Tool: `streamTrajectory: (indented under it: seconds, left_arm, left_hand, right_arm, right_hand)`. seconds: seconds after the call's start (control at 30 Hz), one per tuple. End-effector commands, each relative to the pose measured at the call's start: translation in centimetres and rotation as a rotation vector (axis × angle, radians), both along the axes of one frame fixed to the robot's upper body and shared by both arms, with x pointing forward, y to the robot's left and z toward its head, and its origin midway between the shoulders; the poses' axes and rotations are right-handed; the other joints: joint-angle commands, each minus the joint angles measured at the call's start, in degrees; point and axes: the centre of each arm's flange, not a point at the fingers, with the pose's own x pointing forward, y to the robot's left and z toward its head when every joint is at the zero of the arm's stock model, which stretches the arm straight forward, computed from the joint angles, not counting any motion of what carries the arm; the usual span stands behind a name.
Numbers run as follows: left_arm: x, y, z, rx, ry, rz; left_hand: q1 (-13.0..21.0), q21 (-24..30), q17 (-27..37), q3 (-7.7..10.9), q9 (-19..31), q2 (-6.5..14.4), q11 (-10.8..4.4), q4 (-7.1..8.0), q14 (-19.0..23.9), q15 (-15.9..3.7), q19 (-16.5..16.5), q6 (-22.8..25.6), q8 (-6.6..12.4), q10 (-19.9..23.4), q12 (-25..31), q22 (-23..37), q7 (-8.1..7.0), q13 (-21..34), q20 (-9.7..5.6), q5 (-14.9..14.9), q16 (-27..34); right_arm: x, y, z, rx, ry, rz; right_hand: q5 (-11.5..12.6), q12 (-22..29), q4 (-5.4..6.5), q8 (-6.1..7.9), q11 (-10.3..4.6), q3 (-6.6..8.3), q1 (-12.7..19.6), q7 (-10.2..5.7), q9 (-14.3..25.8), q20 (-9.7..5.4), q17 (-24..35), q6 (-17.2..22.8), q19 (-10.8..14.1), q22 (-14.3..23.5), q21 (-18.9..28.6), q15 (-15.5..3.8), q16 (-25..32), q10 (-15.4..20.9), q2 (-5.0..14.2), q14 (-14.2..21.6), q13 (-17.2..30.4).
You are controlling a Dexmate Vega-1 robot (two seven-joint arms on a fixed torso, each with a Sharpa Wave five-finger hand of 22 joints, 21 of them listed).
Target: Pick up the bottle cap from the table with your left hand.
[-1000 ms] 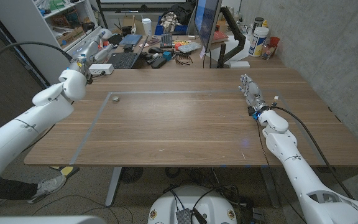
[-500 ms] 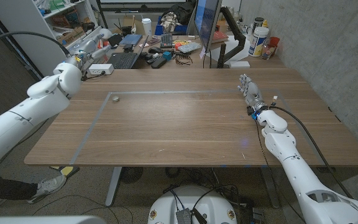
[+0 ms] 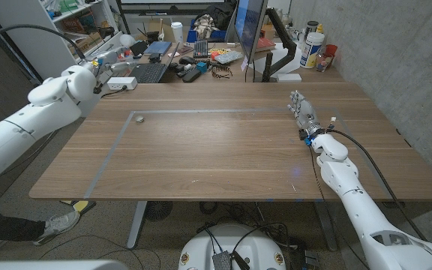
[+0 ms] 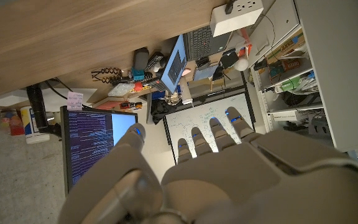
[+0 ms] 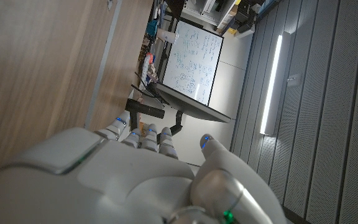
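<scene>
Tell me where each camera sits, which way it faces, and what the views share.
Head view: fixed on the robot's head, looking down over the table and bottle cap; both arms, left hand, right hand.
Left wrist view: along the left hand's palm toward the cluttered desk and monitor.
Right wrist view: along the right hand's palm, across the tabletop.
Shared: wooden table, monitor, whiteboard.

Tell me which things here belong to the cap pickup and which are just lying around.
Part of the job: bottle cap on the table; left hand, raised and holding nothing.

Just about: right hand, white power strip, keyboard, monitor, bottles.
</scene>
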Motion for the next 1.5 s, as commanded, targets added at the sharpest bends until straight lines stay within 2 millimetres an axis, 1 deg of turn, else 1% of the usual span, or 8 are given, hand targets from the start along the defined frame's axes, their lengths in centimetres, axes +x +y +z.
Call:
streamTrajectory:
  seconds: [0.03,0.27,0.47,0.5,0.73,0.93,1.37,1.5]
  left_arm:
    - [0.3,-0.6,1.1,0.065,0.189,0.065]
    - [0.7,-0.9,1.3,0.091,0.26,0.086]
    - [1.1,-0.9,1.4,0.107,0.301,0.101]
    - [1.1,-0.9,1.4,0.115,0.307,0.106]
    - [1.5,-0.7,1.5,0.143,0.351,0.124]
    - [1.8,-0.4,1.3,0.164,0.368,0.125]
    - [2.6,0.5,0.8,0.181,0.39,0.151]
    - [3.3,0.8,0.2,0.199,0.408,0.165]
  left_hand:
    - [1.12,-0.13,0.23,0.17,0.22,-0.4,-0.41,-0.8,0.54,-3.32,-0.09,0.68,0.46,0.69,0.55,0.21,-0.49,0.12,0.79,0.46,0.37]
    - [2.02,-0.21,0.3,0.29,0.24,-0.78,-0.37,-1.54,0.8,-2.95,0.21,0.9,0.53,0.67,0.51,0.2,-0.71,0.16,1.19,0.48,0.41]
    - [3.22,-0.38,0.37,1.0,0.29,0.11,-0.56,-2.07,0.65,-2.71,0.18,1.38,0.72,0.75,0.5,0.22,-0.77,0.19,1.16,0.59,0.31]
    - [3.68,-0.4,0.36,1.2,0.31,0.23,-0.87,-2.36,0.75,-2.71,0.3,1.53,0.77,1.19,0.66,0.22,-0.79,0.2,1.15,0.59,0.32]
    - [5.4,-0.32,0.34,1.5,0.44,-0.21,-0.34,-3.74,1.98,-2.6,1.51,2.96,1.27,3.04,1.29,0.21,-0.8,0.25,1.71,0.3,0.61]
    - [8.31,-0.14,0.2,2.01,0.6,-1.06,0.14,-6.09,3.43,-2.87,3.52,5.76,2.16,4.73,1.7,0.17,-0.8,0.26,2.38,0.22,0.79]
    - [11.88,0.34,0.21,3.13,0.66,-0.86,0.3,-8.23,5.59,-3.5,6.61,9.44,3.12,6.72,2.06,0.16,-0.84,0.24,1.9,0.34,1.13]
    - [12.25,0.37,0.26,3.23,0.65,-0.82,0.05,-8.36,6.05,-3.74,6.98,9.99,3.23,7.33,2.21,0.16,-0.85,0.23,1.71,0.3,1.25]
  right_arm:
    - [-0.3,-0.9,-0.4,0.007,-0.002,0.0]
    - [-0.2,-1.1,-0.8,0.007,-0.003,0.006]
    - [-0.2,-1.2,-0.8,0.004,-0.005,0.004]
    - [-0.2,-1.2,-0.8,0.005,-0.007,0.002]
    - [-0.2,-1.0,-0.8,0.004,-0.007,0.0]
    - [-0.1,-0.7,-0.8,0.003,-0.009,0.002]
    - [0.1,-0.1,-0.6,-0.004,-0.012,0.003]
    - [0.2,0.0,-0.8,-0.004,-0.007,0.004]
  right_hand:
    - [0.36,0.29,-0.05,0.33,0.18,-0.31,0.08,0.36,0.07,-5.38,0.16,0.51,0.28,0.19,-0.1,-0.91,0.27,0.03,3.22,-0.46,0.29]
    - [0.27,0.31,-0.14,0.33,0.8,-0.66,-0.08,0.92,0.06,-4.8,0.15,0.58,0.44,0.19,-0.18,-0.31,0.28,0.1,2.64,-0.39,0.29]
    - [0.24,0.33,-0.2,0.31,0.97,-0.86,-0.17,1.04,0.06,-4.65,0.14,0.57,0.49,0.18,-0.26,-0.2,0.26,0.15,2.4,-0.37,0.29]
    - [0.23,0.31,-0.21,0.32,0.95,-0.89,-0.19,1.01,0.06,-4.67,0.14,0.58,0.48,0.18,-0.28,-0.28,0.25,0.12,2.37,-0.38,0.29]
    - [0.23,0.31,-0.23,0.31,0.92,-1.02,-0.27,1.01,0.06,-4.63,0.13,0.59,0.54,0.17,-0.36,-0.27,0.24,0.14,2.32,-0.36,0.29]
    - [0.3,0.34,-0.28,0.33,0.88,-0.9,-0.19,0.97,0.05,-4.55,0.1,0.67,0.67,0.16,-0.4,-0.17,0.26,0.24,2.62,-0.21,0.29]
    - [0.42,0.32,-0.55,0.33,1.03,-0.66,0.14,0.96,0.05,-4.43,0.01,0.71,0.82,0.15,-0.53,0.02,0.23,0.24,2.94,-0.01,0.28]
    - [0.43,0.3,-0.6,0.31,1.06,-0.67,0.18,0.95,0.04,-4.4,0.01,0.68,0.87,0.15,-0.56,0.06,0.22,0.2,2.9,0.03,0.28]
